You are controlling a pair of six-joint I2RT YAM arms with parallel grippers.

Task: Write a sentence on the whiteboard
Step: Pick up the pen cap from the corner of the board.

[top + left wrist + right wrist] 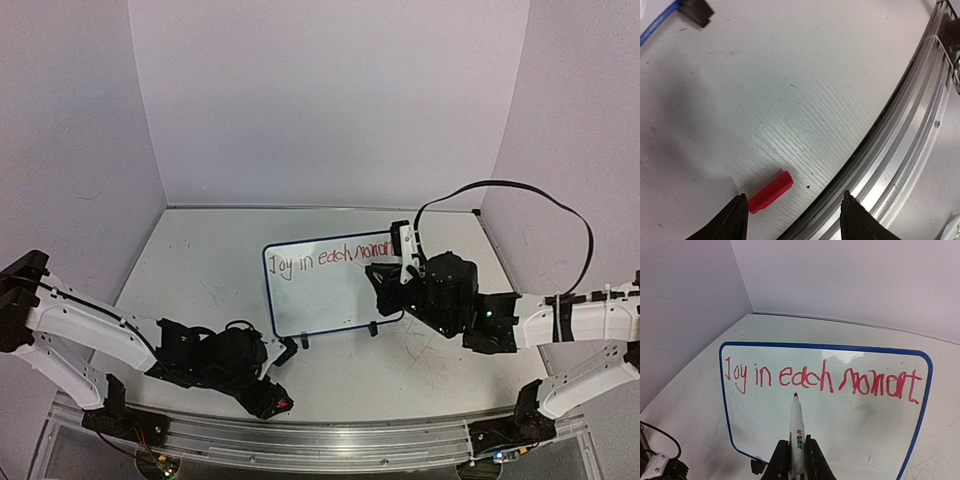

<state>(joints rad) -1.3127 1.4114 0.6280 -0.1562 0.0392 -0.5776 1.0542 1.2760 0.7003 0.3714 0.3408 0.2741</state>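
Note:
The whiteboard (325,295) lies mid-table, blue-rimmed, and also shows in the right wrist view (850,435). The red sentence (335,256) runs along its far edge and reads "Joy in each moment." in the right wrist view (822,380). My right gripper (796,452), at the board's right edge in the top view (392,268), is shut on a white marker (797,427). The marker's red tip points just below "each"; I cannot tell whether it touches the board. My left gripper (794,200) is open and low over the table, with a red marker cap (771,191) lying between its fingers, near the left one.
The metal rail (905,135) at the table's near edge runs straight, close to the left gripper. A black foot of the board (696,11) is ahead of the left gripper. Grey walls enclose the table. A black cable (520,190) loops above the right arm.

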